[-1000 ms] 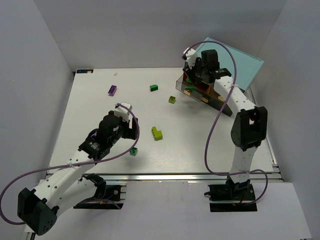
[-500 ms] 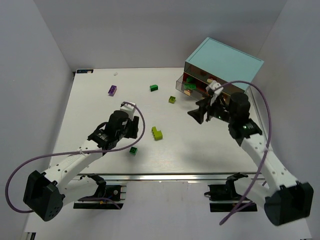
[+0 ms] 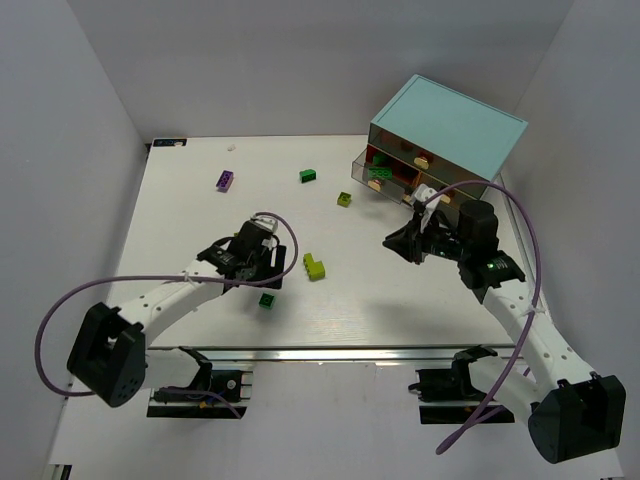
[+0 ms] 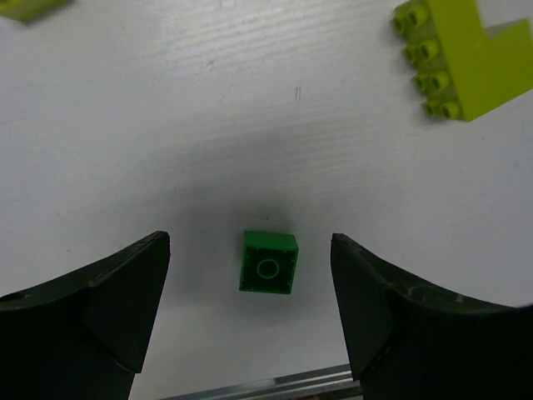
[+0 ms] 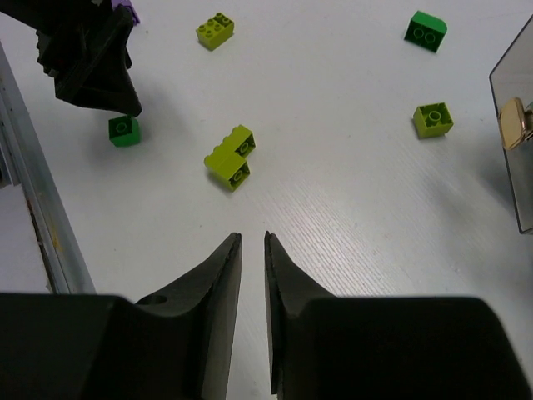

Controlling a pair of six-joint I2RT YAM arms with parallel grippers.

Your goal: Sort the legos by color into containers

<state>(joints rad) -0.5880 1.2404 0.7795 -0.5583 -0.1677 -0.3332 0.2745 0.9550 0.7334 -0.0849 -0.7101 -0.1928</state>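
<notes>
Left gripper (image 4: 250, 240): jaws spread wide, nothing held. It sits low over the flat white table (image 3: 180, 230), toward the near edge.
Small square green plastic brick (image 4: 268, 263): upside down on the table, hollow underside up. In the wrist view it lies between the dark left fingers (image 4: 117, 300) and touches neither.
Lime-yellow L-shaped stack of bricks (image 3: 315, 266): on the table just right of the left gripper, apart from the small square green plastic brick.
Right gripper (image 5: 252, 242): jaws drawn almost together with only a thin slit between them, and nothing in it. It is raised over the table in front of the cabinet and points toward the table's middle.
Boxy cabinet with light-blue top (image 3: 450, 125): at the far right corner of the table.
Smoky translucent plastic drawer (image 3: 372, 172): pulled out at the cabinet's lower left. Green and red pieces show through the drawer fronts, but which compartment holds which cannot be told.
Tan knob (image 5: 511, 123): on a drawer front at the right edge of the right wrist view.
Purple brick (image 3: 226, 180): loose, far left of the table.
Dark green two-stud brick (image 3: 308, 176): loose, far middle.
Small lime square brick (image 3: 344, 199): loose, near the pulled-out drawer.
Lime four-stud brick (image 5: 215, 30): loose, near the left gripper.
Spacing: the loose bricks lie apart from each other.
</notes>
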